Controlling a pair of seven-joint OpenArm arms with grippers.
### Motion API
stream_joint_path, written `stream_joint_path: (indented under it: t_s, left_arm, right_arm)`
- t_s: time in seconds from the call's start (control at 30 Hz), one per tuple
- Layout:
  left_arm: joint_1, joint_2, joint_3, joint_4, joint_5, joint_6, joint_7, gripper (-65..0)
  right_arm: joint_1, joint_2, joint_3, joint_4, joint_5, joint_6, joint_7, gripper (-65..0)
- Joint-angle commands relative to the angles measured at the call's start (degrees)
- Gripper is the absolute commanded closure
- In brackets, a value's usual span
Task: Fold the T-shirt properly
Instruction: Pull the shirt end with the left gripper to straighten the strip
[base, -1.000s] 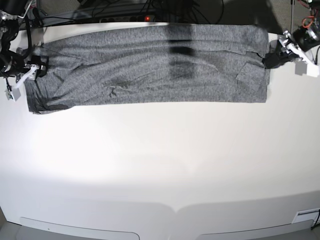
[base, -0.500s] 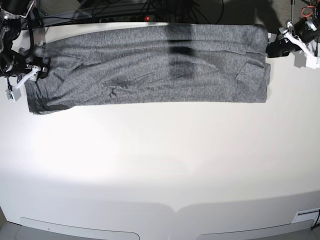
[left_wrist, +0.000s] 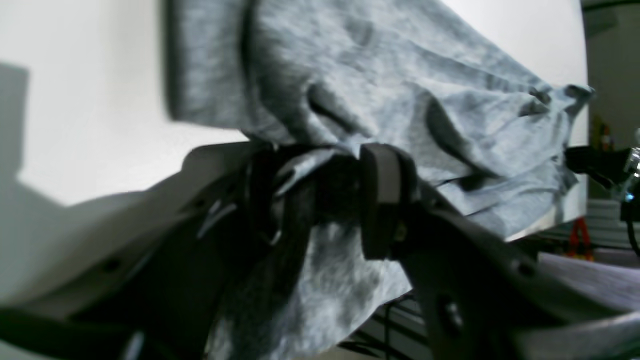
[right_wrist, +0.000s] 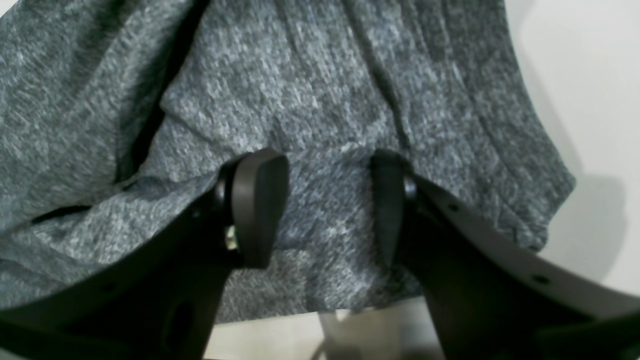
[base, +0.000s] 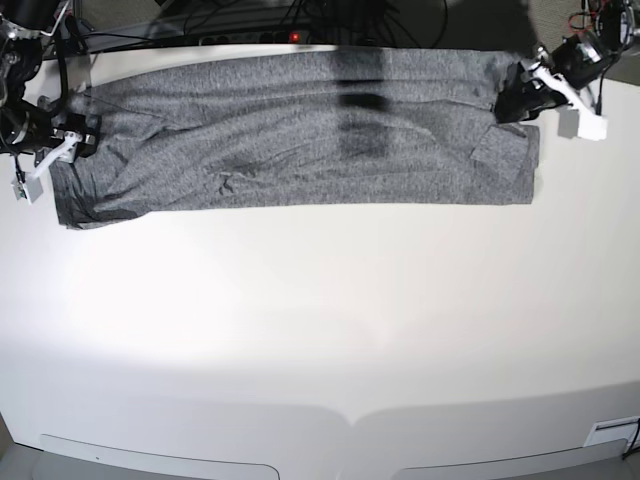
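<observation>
— Start with the left hand (left_wrist: 330, 200). What is it doing?

— Its jaws are parted a fair way, but there's grey fabric bunched between them, so I'd say it is moving in to grasp the T-shirt (base: 300, 130) at that end. In its own camera a fold of cloth sits right between the pads and more hangs below them.

— And the right hand (right_wrist: 325, 210)?

— Spread wide too, with the pads on either side of the knit. From that view I cannot tell whether it grips a ridge of cloth or just hovers over it. From the base view it sits at the shirt's opposite end.

— Why 1 hand at each end?

— My guess is they want the long folded strip held at both ends, so 1 end can be carried over the other.

— Where's the shirt itself?

— Stretched out between the 2 hands, lying flat on the white desk (base: 320, 330) along its far edge, with the bare desk on the near side.
</observation>
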Motion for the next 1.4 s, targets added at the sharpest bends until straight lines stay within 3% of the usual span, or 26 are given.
stream_joint_path:
  t_s: [0.0,0.6,0.67,0.8,1.07,1.17,1.37]
  left_arm:
    - [0.1,-0.6,0.7,0.6,0.4,0.3,-0.1,-26.0]
    - [-3.1,-0.2,2.4,0.6,6.7,0.3,-10.2,-25.9]
    - [-3.1,-0.1,2.4,0.5,6.7,0.3,-10.5,-22.0]
    - [-3.1,1.0,2.4,0.5,6.7,0.3,-12.1,0.0]
    - [-3.1,2.3,1.5,0.6,6.7,0.5,-14.3,0.0]
    - [-3.1,2.3,-2.3,0.6,7.1,4.3,-16.1,0.0]
    - [-3.1,2.3,-10.6,0.6,14.8,4.3,-17.9,0.0]
  right_arm:
    - [0.5,1.0,0.4,0.8,0.4,0.3,0.2,-31.5]
    - [0.5,1.0,0.4,0.8,0.3,0.3,0.0,-31.5]
    - [0.5,1.0,0.4,0.8,0.3,0.3,0.0,-31.5]
    - [0.5,1.0,0.4,0.8,0.3,0.3,0.0,-31.5]
    - [0.5,1.0,0.4,0.8,0.3,0.3,0.0,-31.4]
    - [0.5,1.0,0.4,0.8,0.3,0.3,0.0,-31.4]
    - [0.5,1.0,0.4,0.8,0.5,0.3,1.2,-31.4]
